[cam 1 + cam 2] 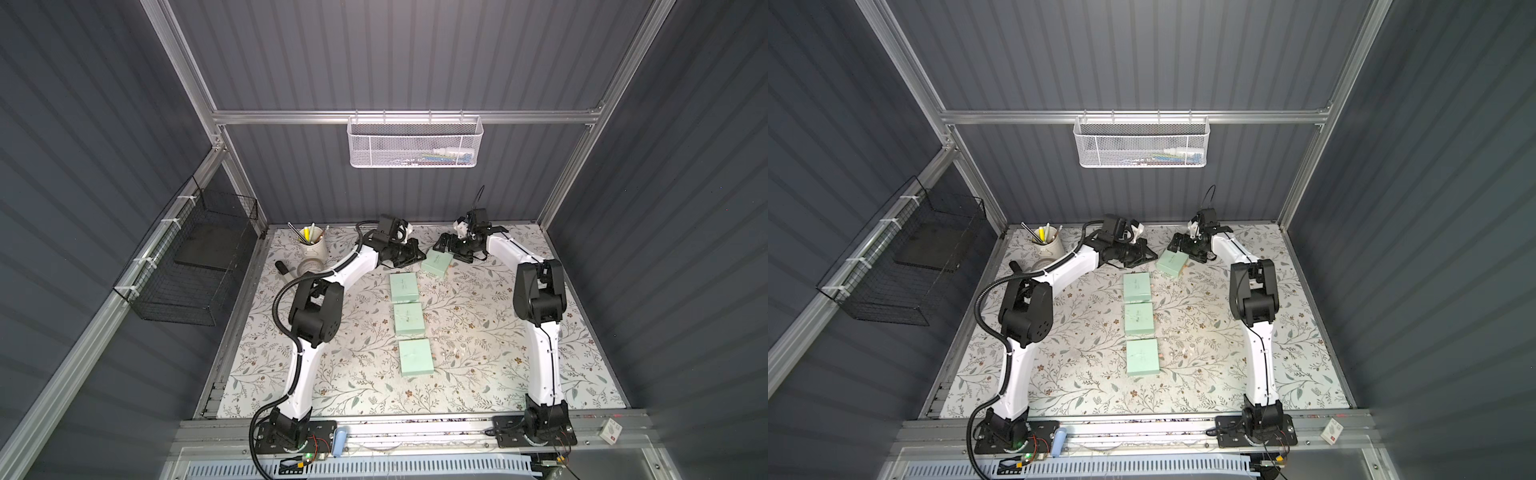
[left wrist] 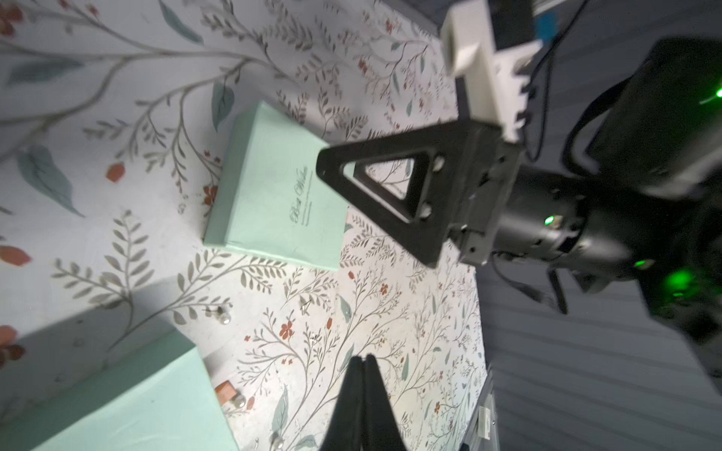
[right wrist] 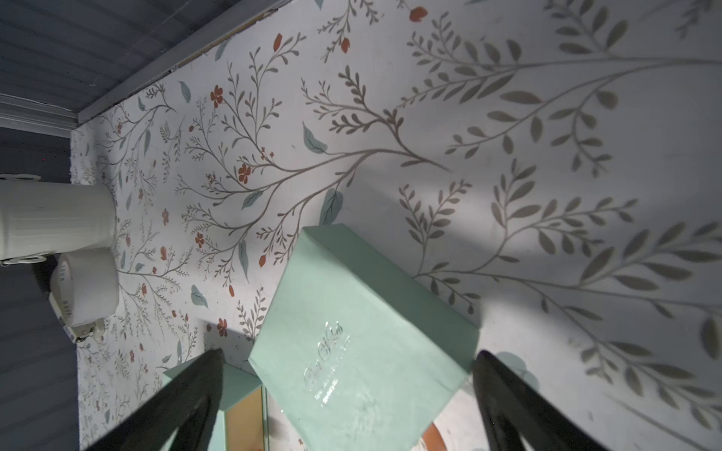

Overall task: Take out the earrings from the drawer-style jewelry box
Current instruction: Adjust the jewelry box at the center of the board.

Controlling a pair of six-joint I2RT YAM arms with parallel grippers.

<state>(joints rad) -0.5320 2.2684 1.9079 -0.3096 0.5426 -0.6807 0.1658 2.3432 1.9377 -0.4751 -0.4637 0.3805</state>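
- Earrings (image 2: 222,314) are lying out on the table (image 2: 117,97), a pale pair of studs just beside a mint box (image 2: 117,402); more tiny studs are dotting the table near them
- left gripper (image 2: 363,361) is hanging over the table with jaws pressed together; whether a stud is pinched, I cannot tell
- right gripper (image 3: 350,352) is straddling the far tilted box (image 3: 363,343), jaws spread wide, not clamping it
- that box is looking closed, so its drawer probably needs pulling next; the three lined-up boxes (image 1: 409,319) may be finished
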